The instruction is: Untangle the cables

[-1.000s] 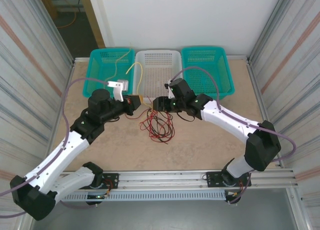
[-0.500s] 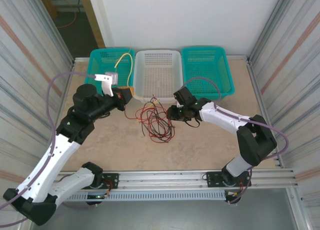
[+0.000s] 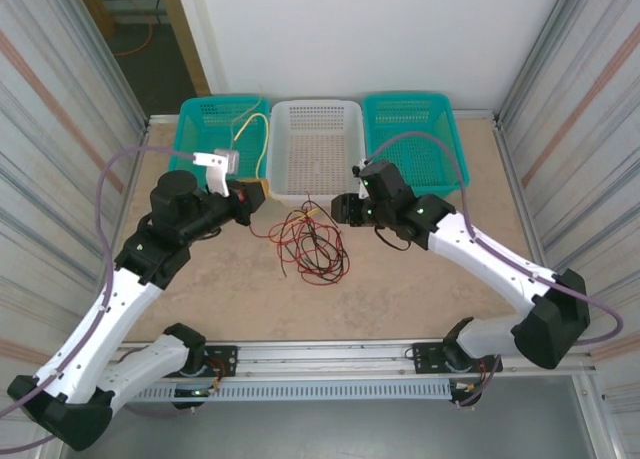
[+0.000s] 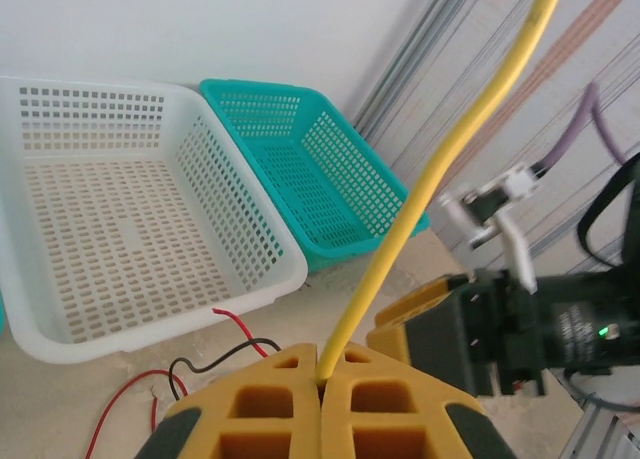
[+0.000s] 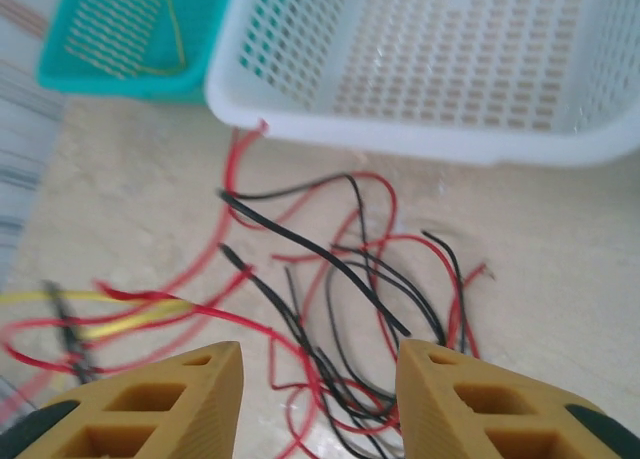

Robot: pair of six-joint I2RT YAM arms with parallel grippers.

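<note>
My left gripper is shut on a yellow cable that rises from its jaws toward the left teal basket. In the left wrist view the yellow cable stands pinched between the yellow fingertips of the left gripper. A tangle of red and black cables lies on the table in front of the white basket. My right gripper hovers at the tangle's right rear. The right wrist view has the right gripper open above the red and black cables, holding nothing.
Three baskets line the back edge: left teal, white in the middle, right teal basket. A thin yellow wire lies inside the left teal basket. Corrugated walls close both sides. Bare table lies in front of the tangle.
The two grippers, close together before, have drawn apart. My left gripper pulled the yellow cable left and back toward the teal basket. My right gripper narrowed somewhat and moved off to the right.
</note>
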